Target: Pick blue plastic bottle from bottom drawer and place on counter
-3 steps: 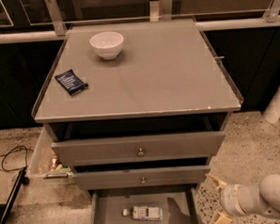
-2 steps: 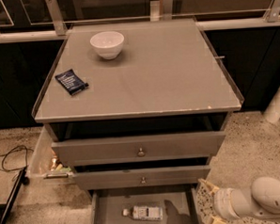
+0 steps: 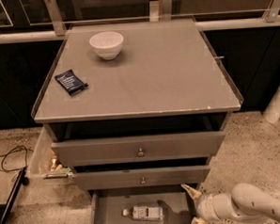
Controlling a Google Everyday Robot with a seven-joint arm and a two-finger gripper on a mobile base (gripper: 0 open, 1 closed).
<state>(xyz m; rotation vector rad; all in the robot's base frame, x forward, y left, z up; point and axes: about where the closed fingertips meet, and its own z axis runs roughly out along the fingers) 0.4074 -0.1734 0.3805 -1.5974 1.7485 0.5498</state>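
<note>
A bowl [image 3: 107, 44] and snack packet [image 3: 70, 82] sit on the counter [image 3: 166, 70]; the blue plastic bottle [image 3: 143, 212] lies on its side in the open bottom drawer [image 3: 107, 213], below two pulled-out drawers [image 3: 179, 147]. The gripper [image 3: 194, 207], fingers spread and empty, has edged left to, seemingly, that drawer's right edge, near the bottle.
</note>
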